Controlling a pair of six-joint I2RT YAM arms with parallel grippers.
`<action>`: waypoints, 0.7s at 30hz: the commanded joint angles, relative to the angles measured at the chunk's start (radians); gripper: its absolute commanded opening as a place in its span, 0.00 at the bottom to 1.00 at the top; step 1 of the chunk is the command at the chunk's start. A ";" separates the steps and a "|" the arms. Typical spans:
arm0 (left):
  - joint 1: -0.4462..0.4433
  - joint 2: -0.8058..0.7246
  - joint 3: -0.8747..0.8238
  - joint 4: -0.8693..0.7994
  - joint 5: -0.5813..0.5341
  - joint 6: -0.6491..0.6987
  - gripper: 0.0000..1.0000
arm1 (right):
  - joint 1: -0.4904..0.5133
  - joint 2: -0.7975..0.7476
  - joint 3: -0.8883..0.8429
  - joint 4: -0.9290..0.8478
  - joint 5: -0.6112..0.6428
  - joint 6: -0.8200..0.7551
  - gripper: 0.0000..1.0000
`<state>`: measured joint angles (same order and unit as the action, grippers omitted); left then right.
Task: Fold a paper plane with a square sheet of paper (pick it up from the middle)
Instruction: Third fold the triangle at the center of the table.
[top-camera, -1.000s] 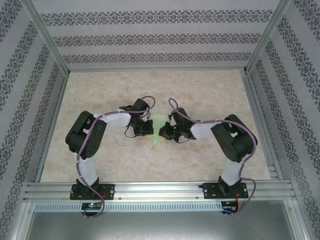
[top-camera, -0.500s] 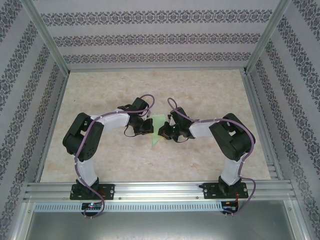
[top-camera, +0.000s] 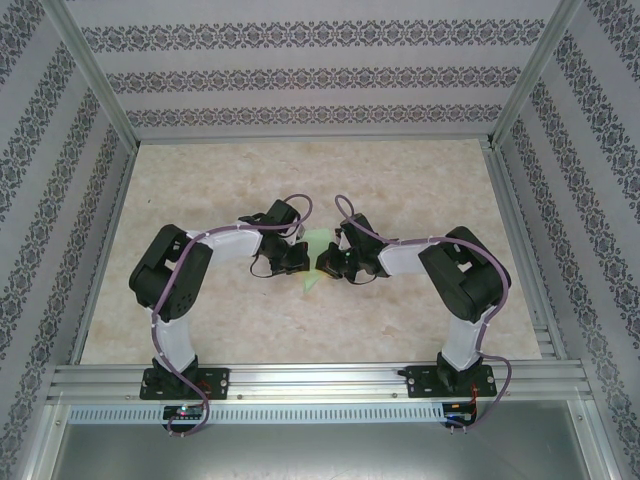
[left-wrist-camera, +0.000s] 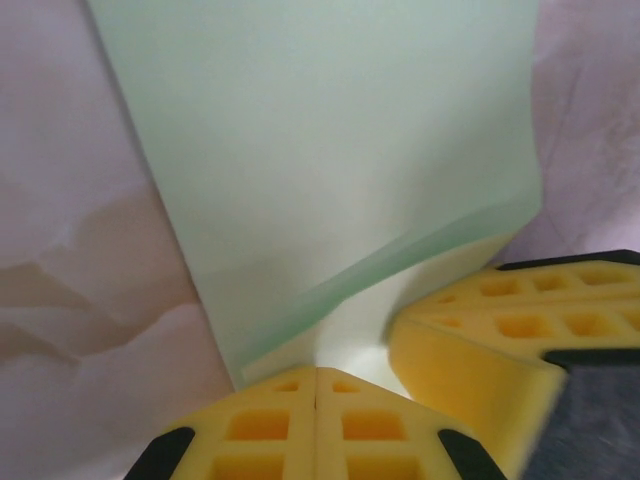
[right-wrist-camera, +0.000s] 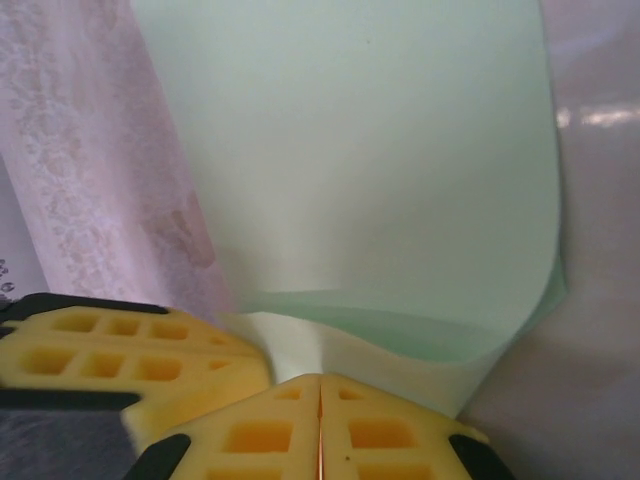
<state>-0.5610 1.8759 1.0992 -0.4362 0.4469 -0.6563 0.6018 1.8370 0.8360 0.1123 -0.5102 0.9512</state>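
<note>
The pale mint-green paper hangs folded between my two grippers at the middle of the table, its pointed end toward the near edge. My left gripper is shut on its left side and my right gripper on its right, the tips almost touching. In the left wrist view the paper rises in layers from my shut left gripper, with the right gripper's yellow pads close by. In the right wrist view the paper curves up from my shut right gripper, the left gripper's pads beside it.
The marble-patterned tabletop is bounded by an aluminium frame at the near edge and patterned walls on three sides. Both arms bend inward from their bases.
The left arm's elbow swung slightly outward and back. Both grippers stayed shut on the paper at nearly the same spot.
</note>
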 joint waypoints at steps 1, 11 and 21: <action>-0.012 0.020 -0.010 -0.018 -0.038 0.011 0.00 | 0.004 -0.077 -0.004 0.073 -0.007 -0.003 0.10; -0.012 0.015 -0.030 -0.026 -0.100 0.006 0.00 | 0.060 -0.153 -0.089 0.051 0.032 -0.033 0.10; -0.012 0.005 -0.023 -0.030 -0.145 0.005 0.00 | 0.094 -0.063 -0.053 0.061 0.024 -0.022 0.09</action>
<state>-0.5659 1.8774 1.0973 -0.4381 0.4046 -0.6559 0.6811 1.7470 0.7639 0.1509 -0.4980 0.9405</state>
